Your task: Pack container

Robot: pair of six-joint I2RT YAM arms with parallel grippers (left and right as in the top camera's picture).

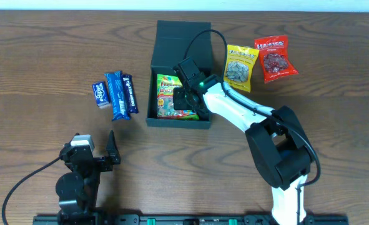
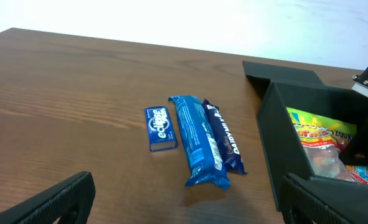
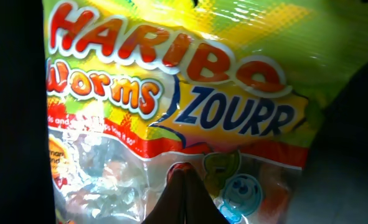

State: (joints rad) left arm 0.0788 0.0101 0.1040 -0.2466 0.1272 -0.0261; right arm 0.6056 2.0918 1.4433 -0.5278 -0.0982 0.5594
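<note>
The dark green container (image 1: 152, 94) stands open mid-table, its lid (image 1: 182, 36) laid back. Inside it lies a yellow Haribo worms bag (image 1: 167, 94), which fills the right wrist view (image 3: 171, 81). My right gripper (image 1: 183, 99) reaches down into the box; its fingers are shut together with nothing between them, and the tips (image 3: 185, 177) rest against the bag's clear lower part. My left gripper (image 1: 95, 139) hovers open and empty near the front left. In the left wrist view, the left gripper (image 2: 187, 208) spans bare wood in front of the blue packets, with the container wall (image 2: 283, 143) to its right.
Left of the box lie a small blue packet (image 1: 99, 94), a long blue bar (image 1: 115, 95) and a dark blue bar (image 1: 129, 94). A yellow snack bag (image 1: 241, 67) and a red one (image 1: 275, 59) lie right of the box.
</note>
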